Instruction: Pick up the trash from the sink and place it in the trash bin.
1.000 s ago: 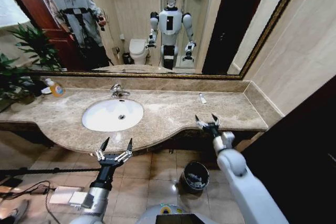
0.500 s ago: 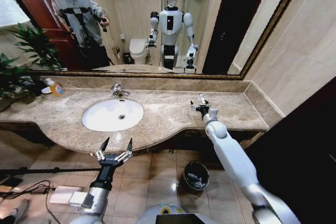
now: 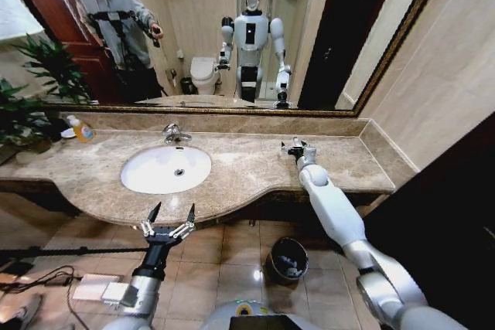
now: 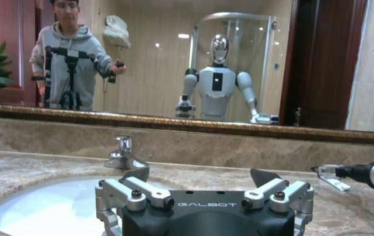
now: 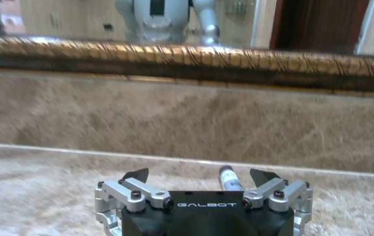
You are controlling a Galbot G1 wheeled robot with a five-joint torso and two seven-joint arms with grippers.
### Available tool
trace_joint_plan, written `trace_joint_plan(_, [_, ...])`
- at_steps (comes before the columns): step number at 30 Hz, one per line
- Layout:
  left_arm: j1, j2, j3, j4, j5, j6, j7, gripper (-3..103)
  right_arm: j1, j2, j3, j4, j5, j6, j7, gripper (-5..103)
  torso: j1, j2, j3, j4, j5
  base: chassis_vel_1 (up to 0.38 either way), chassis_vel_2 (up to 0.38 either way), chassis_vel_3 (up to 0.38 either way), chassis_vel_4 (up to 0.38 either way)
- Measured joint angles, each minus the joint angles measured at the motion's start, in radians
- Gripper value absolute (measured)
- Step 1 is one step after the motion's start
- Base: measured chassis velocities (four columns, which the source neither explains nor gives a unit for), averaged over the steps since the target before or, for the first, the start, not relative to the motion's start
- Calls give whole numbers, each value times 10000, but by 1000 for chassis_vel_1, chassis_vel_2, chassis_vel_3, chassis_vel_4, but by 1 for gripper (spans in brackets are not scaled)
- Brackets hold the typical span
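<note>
Right gripper [image 3: 295, 146] jaws spread around white tube [image 5: 229, 179], right of sink [image 3: 165, 168], left gripper [image 3: 169, 218] open, empty, before sink.

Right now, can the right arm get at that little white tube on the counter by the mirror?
Probably yes. The right gripper is open at counter height, and the white tube lies on the counter between its fingertips, with nothing blocking it. The left gripper hangs in front of the sink.
</note>
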Motion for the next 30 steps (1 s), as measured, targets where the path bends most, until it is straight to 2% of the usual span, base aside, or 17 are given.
trace_joint_plan(6, [0, 0, 0, 0, 0, 0, 0, 100, 240, 65, 209, -712, -38, 1, 6, 100, 0, 0, 1, 1, 1, 0, 0, 0, 0])
trace_joint_plan(11, [0, 0, 0, 0, 0, 0, 0, 100, 82, -201, 542, -810, 209, -6, 146, 100, 0, 0, 1, -3, 2, 0, 0, 0, 0])
trace_joint_plan(12, [0, 0, 0, 0, 0, 0, 0, 100, 71, -226, 578, -820, 287, -26, 168, 103, 0, 0, 0, -3, 2, 0, 0, 0, 0])
trace_joint_plan(13, [0, 0, 0, 0, 0, 0, 0, 100, 71, -234, 595, -854, 354, -64, 170, 100, -1, 1, 0, -3, 1, 0, 0, 0, 0])
trace_joint_plan(15, [0, 0, 0, 0, 0, 0, 0, 100, 71, -230, 595, -882, 371, -70, 167, 100, -1, 1, 0, -1, 1, 0, 0, 0, 0])
trace_joint_plan(18, [0, 0, 0, 0, 0, 0, 0, 100, 50, -137, 575, -907, 384, -73, 132, 86, -1, 1, 0, 0, 0, 0, 0, 0, 0])
trace_joint_plan(19, [0, 0, 0, 0, 0, 0, 0, 100, 50, -137, 575, -907, 384, -73, 132, 86, -1, 1, 0, 0, 0, 0, 0, 0, 0])
trace_joint_plan(21, [0, 0, 0, 0, 0, 0, 0, 100, 17, -82, 533, -897, 363, -85, 96, 76, 0, 1, 0, 0, 1, 0, 0, 0, 0])
trace_joint_plan(22, [0, 0, 0, 0, 0, 0, 0, 100, 17, -82, 533, -897, 363, -85, 96, 76, 0, 1, 0, 0, 1, 0, 0, 0, 0])
trace_joint_plan(23, [0, 0, 0, 0, 0, 0, 0, 100, 3, -68, 526, -894, 332, -95, 67, 71, -1, 1, 0, 1, 1, 0, 0, 0, 0])
trace_joint_plan(27, [0, 0, 0, 0, 0, 0, 0, 100, 7, -66, 563, -999, 267, -88, 1, 70, -1, 1, 0, 0, 0, 0, 0, 0, 0])
trace_joint_plan(30, [0, 0, 0, 0, 0, 0, 0, 100, 35, -65, 588, -1078, 253, -45, -51, 51, -1, 1, 0, 1, 0, 0, 0, 0, 0])
